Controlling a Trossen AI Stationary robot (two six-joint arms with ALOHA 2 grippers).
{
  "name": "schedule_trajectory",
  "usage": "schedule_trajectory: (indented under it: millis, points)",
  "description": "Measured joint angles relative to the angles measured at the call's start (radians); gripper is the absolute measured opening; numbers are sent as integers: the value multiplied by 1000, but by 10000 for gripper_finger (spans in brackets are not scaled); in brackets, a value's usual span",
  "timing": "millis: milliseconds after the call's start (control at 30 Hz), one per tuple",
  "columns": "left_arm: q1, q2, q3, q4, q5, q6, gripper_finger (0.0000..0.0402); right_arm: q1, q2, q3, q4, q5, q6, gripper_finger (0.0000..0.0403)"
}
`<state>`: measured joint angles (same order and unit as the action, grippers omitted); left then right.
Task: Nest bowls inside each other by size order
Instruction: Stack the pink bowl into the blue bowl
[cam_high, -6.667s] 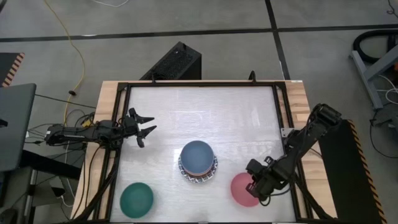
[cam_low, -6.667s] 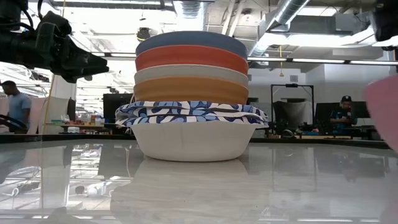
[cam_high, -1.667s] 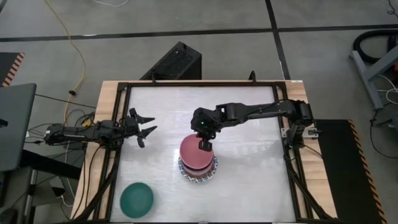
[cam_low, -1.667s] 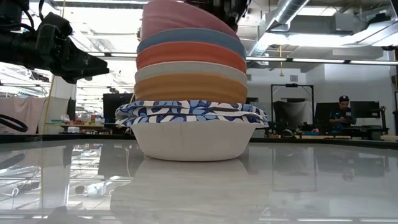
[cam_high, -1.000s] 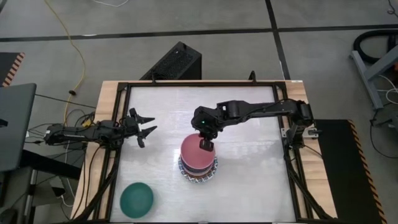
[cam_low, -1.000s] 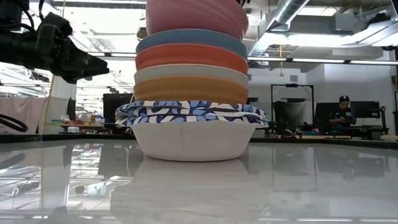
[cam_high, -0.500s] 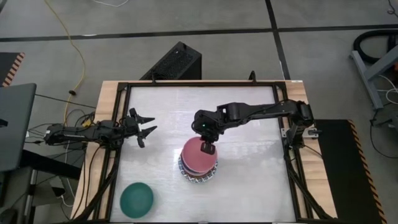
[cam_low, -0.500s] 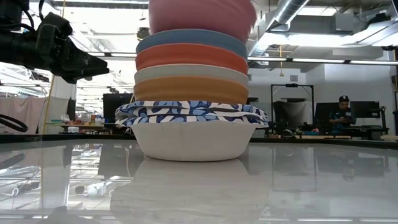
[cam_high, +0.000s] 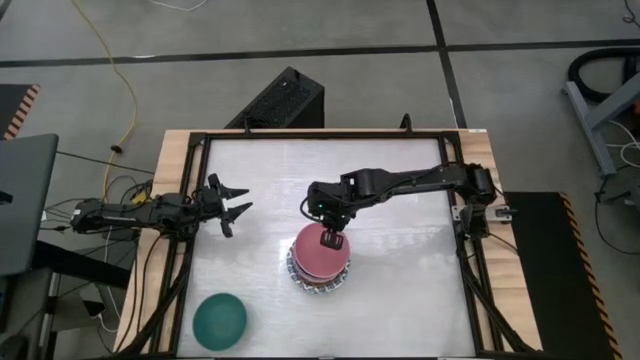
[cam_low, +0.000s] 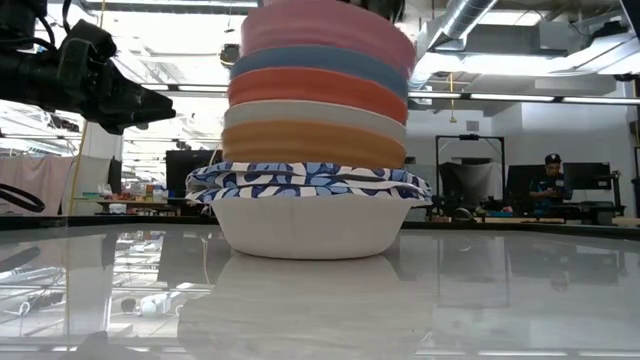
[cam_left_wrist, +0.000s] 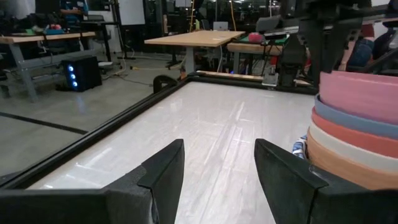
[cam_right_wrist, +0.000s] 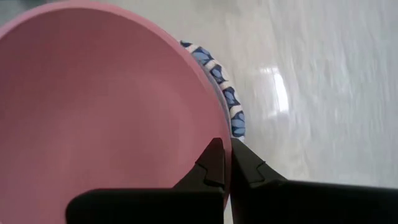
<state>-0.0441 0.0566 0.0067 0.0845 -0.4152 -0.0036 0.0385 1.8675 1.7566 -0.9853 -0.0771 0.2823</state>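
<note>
A stack of bowls (cam_high: 320, 262) stands mid-table: a white bowl (cam_low: 310, 228) at the bottom, blue-and-white patterned ones (cam_low: 305, 180), then orange (cam_low: 312, 142), cream, red (cam_low: 318, 90) and slate-blue. A pink bowl (cam_low: 325, 30) sits on top, slightly tilted. My right gripper (cam_high: 332, 240) is over the stack's far side, shut on the pink bowl (cam_right_wrist: 106, 106). A dark green bowl (cam_high: 220, 320) rests on its base at the near left. My left gripper (cam_high: 240, 200) hovers open and empty at the table's left edge. My right gripper holds the pink bowl by its rim (cam_right_wrist: 225, 144), on the bowl's far side. One finger (cam_right_wrist: 210, 167) is inside the bowl and one (cam_right_wrist: 247, 173) outside. The fingers come from above, pointing down. The bowl sits in the slate-blue bowl (cam_low: 322, 62), a little tilted.
A black frame (cam_high: 455, 200) runs around the white table top. A black box (cam_high: 285, 100) stands on the floor beyond the far edge. There is bare table to the right of the stack. A person (cam_low: 548, 180) shows in the room behind.
My right gripper has gone up and across from the near right to mid-table with the pink bowl, which now sits on the slate-blue bowl. The plain bowls under it have shifted a little toward the table's right over the patterned ones.
</note>
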Motion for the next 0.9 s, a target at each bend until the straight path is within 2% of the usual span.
schedule_trajectory:
  millis: [333,600,900]
  points:
    - [0,2,0,0,0,0,185,1,49,90,-52,12,-21,11]
    - [0,2,0,0,0,0,185,-1,91,106,-118,14,6,11]
    - [0,2,0,0,0,0,185,-2,99,106,-85,23,9,41]
